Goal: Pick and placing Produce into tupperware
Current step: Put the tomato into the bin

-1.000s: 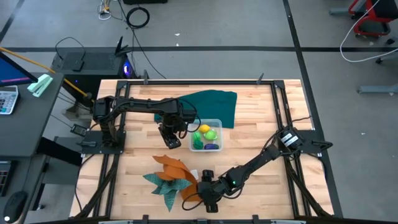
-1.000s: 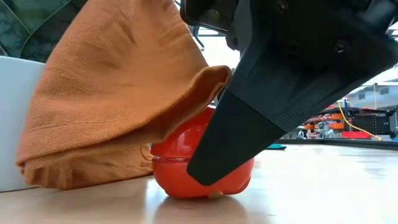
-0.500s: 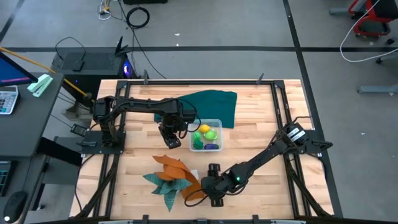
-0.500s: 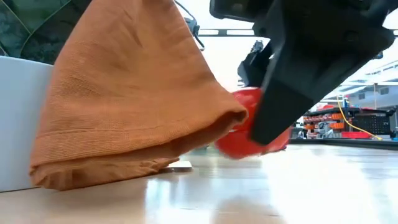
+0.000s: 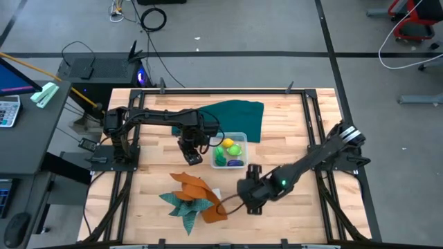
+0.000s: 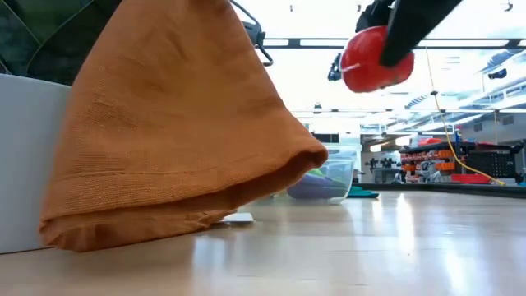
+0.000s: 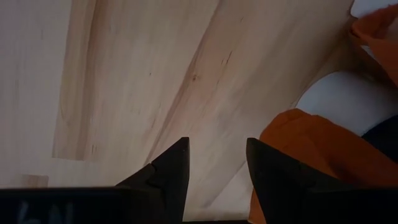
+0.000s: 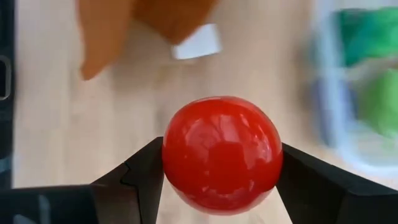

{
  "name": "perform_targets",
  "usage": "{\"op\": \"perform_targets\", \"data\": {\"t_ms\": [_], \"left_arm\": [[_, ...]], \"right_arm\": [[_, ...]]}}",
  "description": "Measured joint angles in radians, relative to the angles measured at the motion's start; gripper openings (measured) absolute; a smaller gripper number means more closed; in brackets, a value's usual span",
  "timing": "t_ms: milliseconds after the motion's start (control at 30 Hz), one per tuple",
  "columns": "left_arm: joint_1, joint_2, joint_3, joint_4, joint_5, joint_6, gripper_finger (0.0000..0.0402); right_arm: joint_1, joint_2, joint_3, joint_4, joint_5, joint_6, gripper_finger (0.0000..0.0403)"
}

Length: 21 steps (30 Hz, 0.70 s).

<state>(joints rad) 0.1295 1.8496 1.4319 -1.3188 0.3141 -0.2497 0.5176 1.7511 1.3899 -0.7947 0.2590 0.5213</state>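
Right hand (image 8: 217,180) is clamped on the red toy tomato (image 8: 219,154), one finger on each side, and holds it clear of the tabletop (image 5: 291,138). In the high view the right hand (image 5: 243,196) sits just off the tupperware (image 5: 229,150), to the right of the orange cloth (image 5: 197,194). In the low view the tomato (image 6: 376,59) hangs high above the wood, with the tupperware (image 6: 333,179) farther back.

The tupperware already holds yellow, light green, green and purple produce (image 5: 229,152). The dark green cloth (image 5: 239,117) lies touching the tupperware's far edge.

Left hand (image 5: 190,158) hovers just beside the tupperware on the left arm's side, fingers (image 7: 171,168) partly apart, nothing between them. Teal leaf shapes sit beside the orange cloth.
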Motion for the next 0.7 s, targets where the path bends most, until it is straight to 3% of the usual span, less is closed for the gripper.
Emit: {"op": "perform_targets", "data": {"t_ms": [400, 700], "left_arm": [[0.004, -0.02, 0.0, 0.046, -0.012, 0.034, 0.016], [0.129, -0.259, 0.0, 0.038, -0.101, 0.033, 0.0153]], "right_arm": [[-0.187, -0.086, 0.0, -0.103, 0.015, -0.125, 0.0224], [-0.27, -0.086, 0.0, -0.114, 0.001, -0.256, 0.0224]]}}
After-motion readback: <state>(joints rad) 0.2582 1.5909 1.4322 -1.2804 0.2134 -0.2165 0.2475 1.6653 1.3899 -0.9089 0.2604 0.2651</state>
